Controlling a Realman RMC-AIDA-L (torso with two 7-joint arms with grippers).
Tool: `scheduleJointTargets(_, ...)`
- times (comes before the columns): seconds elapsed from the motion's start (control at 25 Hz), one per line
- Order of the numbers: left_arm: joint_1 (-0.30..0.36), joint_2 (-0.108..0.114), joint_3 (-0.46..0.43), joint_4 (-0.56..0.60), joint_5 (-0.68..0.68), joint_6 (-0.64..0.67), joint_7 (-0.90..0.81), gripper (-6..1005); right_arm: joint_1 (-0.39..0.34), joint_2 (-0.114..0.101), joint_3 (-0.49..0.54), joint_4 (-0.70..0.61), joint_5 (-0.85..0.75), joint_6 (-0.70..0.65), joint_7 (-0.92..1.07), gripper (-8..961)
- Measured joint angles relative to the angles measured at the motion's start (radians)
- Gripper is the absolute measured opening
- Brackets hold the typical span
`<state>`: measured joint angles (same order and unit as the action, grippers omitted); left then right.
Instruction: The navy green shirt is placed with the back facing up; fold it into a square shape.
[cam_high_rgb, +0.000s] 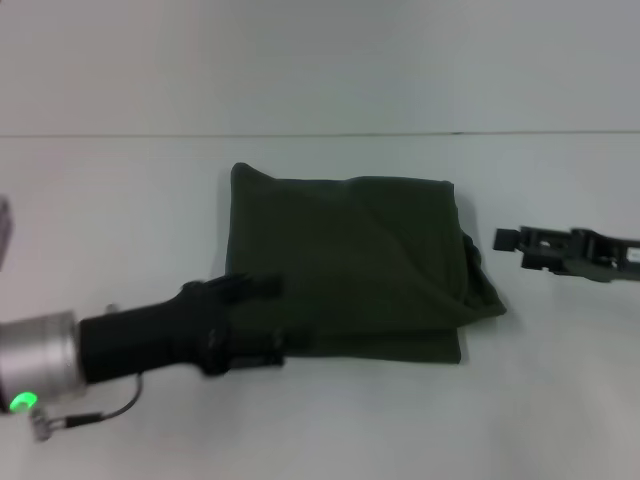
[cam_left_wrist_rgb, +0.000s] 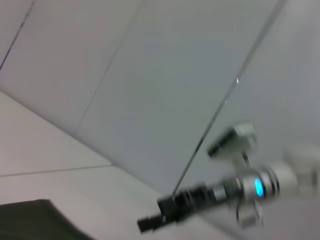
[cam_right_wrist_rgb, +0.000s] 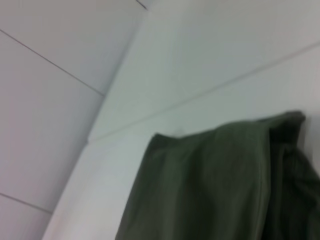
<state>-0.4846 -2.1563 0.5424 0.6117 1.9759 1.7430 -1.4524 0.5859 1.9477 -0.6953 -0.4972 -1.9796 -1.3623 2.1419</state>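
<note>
- The left hand (cam_high_rgb: 262, 322) covers the navy green shirt's (cam_high_rgb: 350, 265) near-left corner; its fingers merge with the dark cloth.
- The right hand (cam_high_rgb: 512, 244) is open; its arm is cropped.

The shirt (cam_high_rgb: 350, 265) lies between left hand (cam_high_rgb: 262, 322), held above it, and right hand (cam_high_rgb: 508, 243).

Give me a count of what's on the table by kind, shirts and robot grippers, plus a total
Shirts: 1, the navy green shirt, folded into a rough square.
Grippers: 2, the left gripper over its near-left corner, the right gripper off to its right.
Total: 3.
</note>
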Motion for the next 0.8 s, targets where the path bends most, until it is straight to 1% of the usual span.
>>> scheduleJointTargets(0.08,0.036,-0.005,0.002,0.038,0.022,0.016,0.077,922,0.055,-0.012,-0.002,-0.002,-0.078,0.004,0.108,906)
scheduleJointTargets(0.16,0.059,-0.007,0.003,0.058,0.047,0.023,0.139,968,0.103,-0.019,-0.003,-0.006,-0.143,0.012,0.178,906)
scheduleJointTargets(0.24,0.07,-0.008,0.002,0.064,0.082,0.019,0.186,967,0.143,-0.02,-0.003,-0.01,-0.194,0.024,0.231,906)
scheduleJointTargets(0.36,0.075,-0.009,-0.003,0.061,0.119,0.002,0.221,966,0.192,-0.013,-0.004,-0.013,-0.276,0.051,0.302,905)
scheduleJointTargets(0.52,0.08,-0.011,-0.004,0.057,0.118,0.007,0.257,965,0.244,-0.004,-0.005,-0.015,-0.366,0.075,0.387,904)
scheduleJointTargets(0.64,0.073,-0.011,-0.004,0.052,0.114,0.018,0.26,964,0.267,-0.002,-0.008,-0.016,-0.383,0.081,0.414,904)
scheduleJointTargets(0.8,0.06,-0.01,-0.003,0.043,0.108,0.031,0.259,964,0.276,0.003,-0.021,-0.006,-0.396,0.113,0.429,903)
